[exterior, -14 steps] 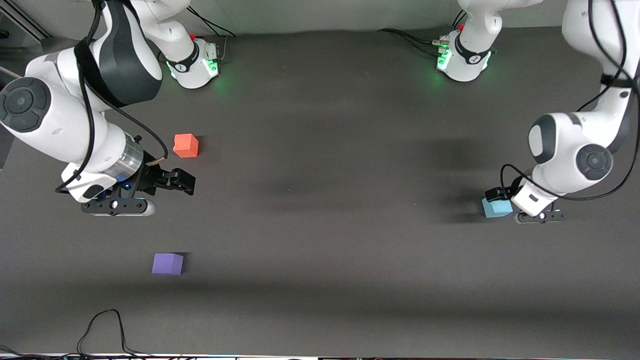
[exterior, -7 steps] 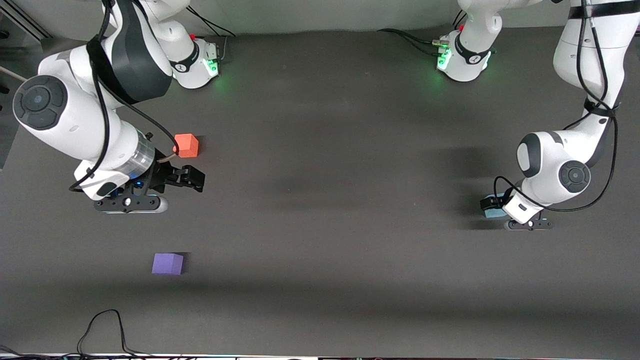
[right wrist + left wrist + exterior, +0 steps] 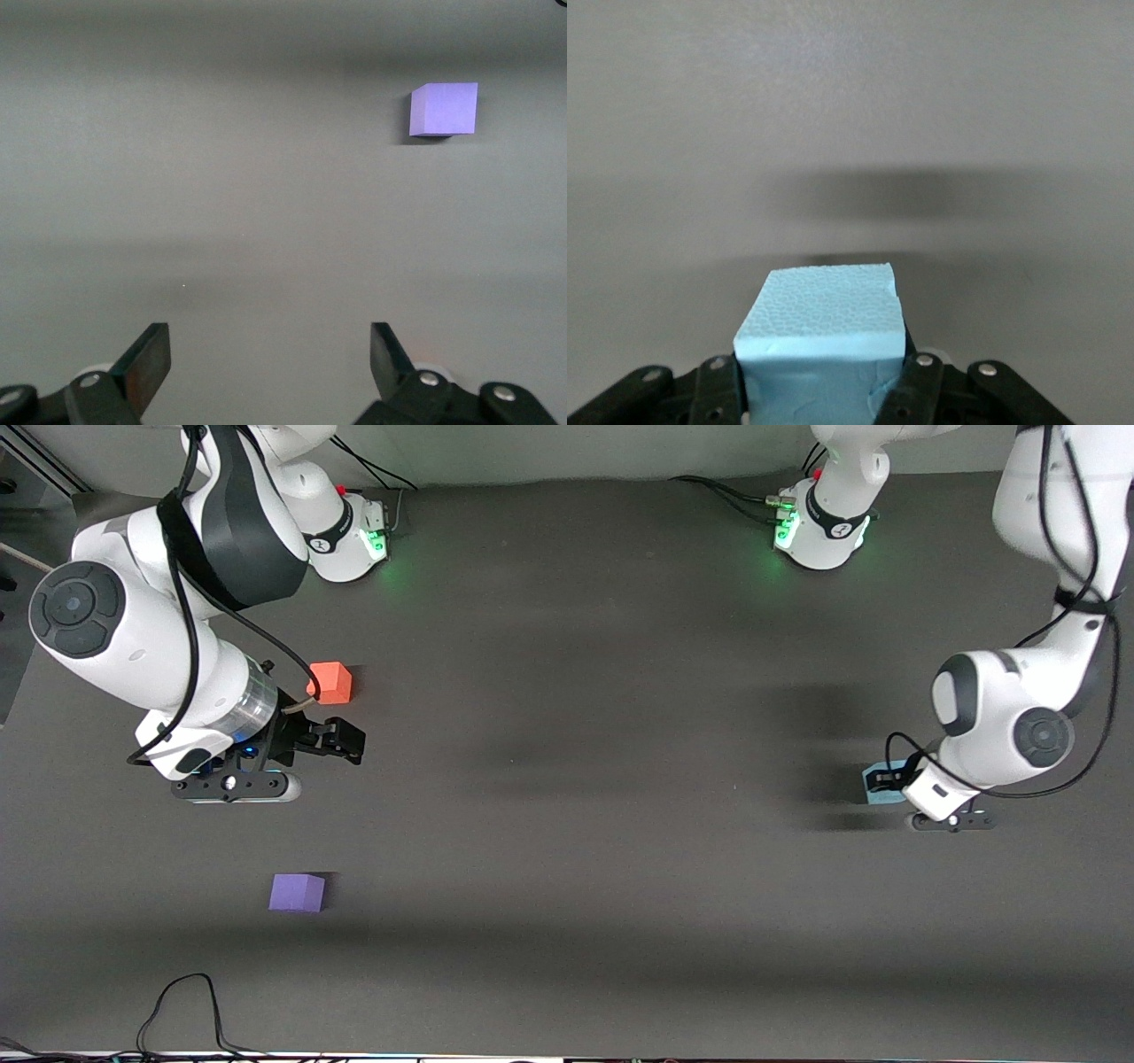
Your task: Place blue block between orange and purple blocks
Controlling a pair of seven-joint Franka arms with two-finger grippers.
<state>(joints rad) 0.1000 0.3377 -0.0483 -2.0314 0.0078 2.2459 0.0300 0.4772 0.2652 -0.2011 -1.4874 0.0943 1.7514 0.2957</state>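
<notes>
The blue block [image 3: 873, 792] sits between the fingers of my left gripper [image 3: 888, 783] at the left arm's end of the table; the hand hides most of it. In the left wrist view the block [image 3: 824, 310] fills the gap between the fingers, with my left gripper [image 3: 824, 394] shut on it. The orange block [image 3: 330, 683] lies at the right arm's end. The purple block [image 3: 298, 892] lies nearer the front camera and also shows in the right wrist view [image 3: 444, 109]. My right gripper [image 3: 344, 743] is open and empty over the table between them, close to the orange block [image 3: 270, 354].
The dark mat [image 3: 585, 797] is bare between the two arms. A black cable [image 3: 182, 1001] loops at the table's front edge, near the purple block. The two arm bases [image 3: 350, 531] [image 3: 819, 527] stand along the back edge.
My left hand has closed in over the blue block and now covers most of it. My right gripper has shifted a little toward the middle of the table.
</notes>
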